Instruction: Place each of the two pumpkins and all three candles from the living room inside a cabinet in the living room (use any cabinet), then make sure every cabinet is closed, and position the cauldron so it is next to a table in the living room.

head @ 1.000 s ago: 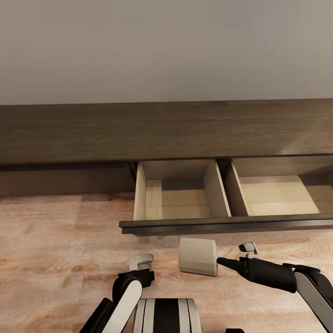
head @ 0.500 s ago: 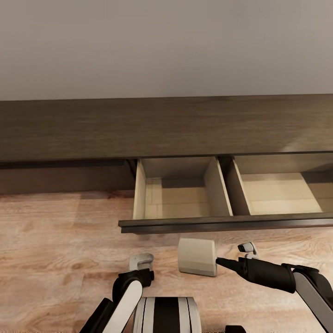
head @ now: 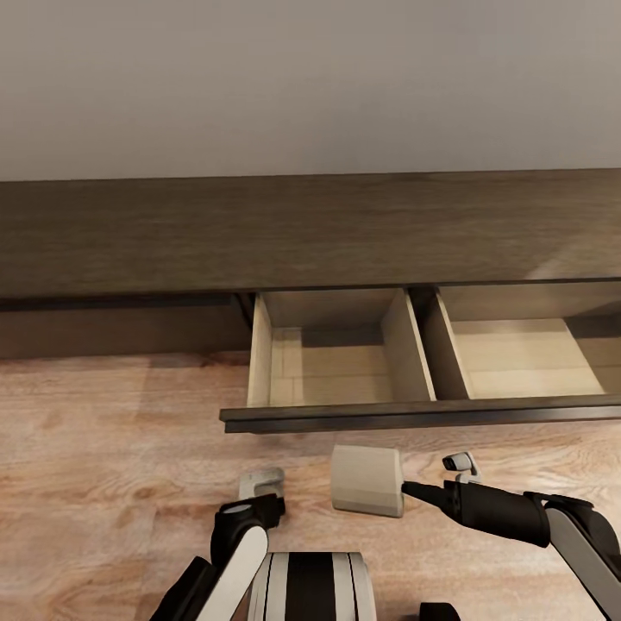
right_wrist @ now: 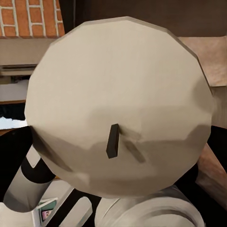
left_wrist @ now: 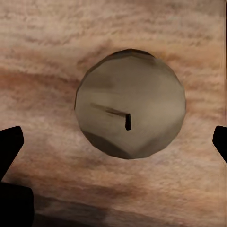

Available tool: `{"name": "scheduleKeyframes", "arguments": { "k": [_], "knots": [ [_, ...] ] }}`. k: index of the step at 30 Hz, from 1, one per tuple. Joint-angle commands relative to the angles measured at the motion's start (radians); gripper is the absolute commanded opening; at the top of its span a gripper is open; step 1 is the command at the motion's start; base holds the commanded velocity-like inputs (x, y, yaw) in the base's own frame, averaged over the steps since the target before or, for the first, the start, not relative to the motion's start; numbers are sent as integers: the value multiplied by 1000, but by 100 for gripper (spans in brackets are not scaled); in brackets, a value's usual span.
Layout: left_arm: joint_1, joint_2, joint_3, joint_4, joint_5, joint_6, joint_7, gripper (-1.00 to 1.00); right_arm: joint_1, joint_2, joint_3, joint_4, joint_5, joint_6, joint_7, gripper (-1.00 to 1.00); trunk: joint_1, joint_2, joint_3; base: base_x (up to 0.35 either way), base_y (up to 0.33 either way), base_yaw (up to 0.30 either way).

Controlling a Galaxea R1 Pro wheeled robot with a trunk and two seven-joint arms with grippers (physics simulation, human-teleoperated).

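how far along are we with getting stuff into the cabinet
Done: the long dark brown wood cabinet has its drawer pulled open; its visible beige compartments are empty. In hand: the right gripper holds one stubby grey-beige candle before the drawer. Left: storing it, the second candle at the open left gripper, everything else, then closing.

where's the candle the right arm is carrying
In the head view, the candle sits on its side in the right gripper, low and centre-right, above the wood floor just in front of the open drawer.
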Motion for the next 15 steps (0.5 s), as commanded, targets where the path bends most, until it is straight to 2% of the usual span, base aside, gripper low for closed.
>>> {"name": "scheduleKeyframes", "arguments": {
  "k": [1, 2, 3, 4, 5, 6, 10, 14, 15],
  "knots": [
    [0, 0, -1, 0, -10, -2, -7, 100, 0, 1, 1, 0, -1, 0, 0, -100, 0, 0, -4, 0, 0, 0],
    [0, 0, -1, 0, -25, -5, -17, 100, 0, 1, 1, 0, -1, 0, 0, -100, 1, 0, -8, 0, 0, 0],
    [0, 0, -2, 0, -54, -10, -40, 100, 0, 1, 1, 0, -1, 0, 0, -100, 1, -1, -12, 0, 0, 0],
    [0, 0, -2, 0, -65, -12, -50, 100, 0, 1, 1, 0, -1, 0, 0, -100, 1, -1, -12, 0, 0, 0],
    [0, 0, -2, 0, -95, -15, -84, 100, 0, 1, 2, 0, -1, 0, 0, -100, 1, -1, -12, 0, 0, 0],
    [0, 0, -2, 0, -111, -16, -107, 100, 0, 1, 2, 0, -1, 0, 0, -100, 1, -1, -12, 0, 0, 0],
    [0, 0, -2, 0, -135, -17, -164, 100, 0, 2, 2, 1, -1, 0, 0, -100, 1, -1, -12, 0, 0, 0],
    [0, 3, -2, 0, -140, -16, -178, 100, 0, 2, 2, 1, -1, 0, 0, -100, 1, -1, -12, 0, 0, 0],
    [0, 12, -2, 0, -140, -16, -181, 100, 0, 2, 2, 1, -1, 0, 0, -100, 1, -1, -12, 0, 0, 0]
  ]
}}
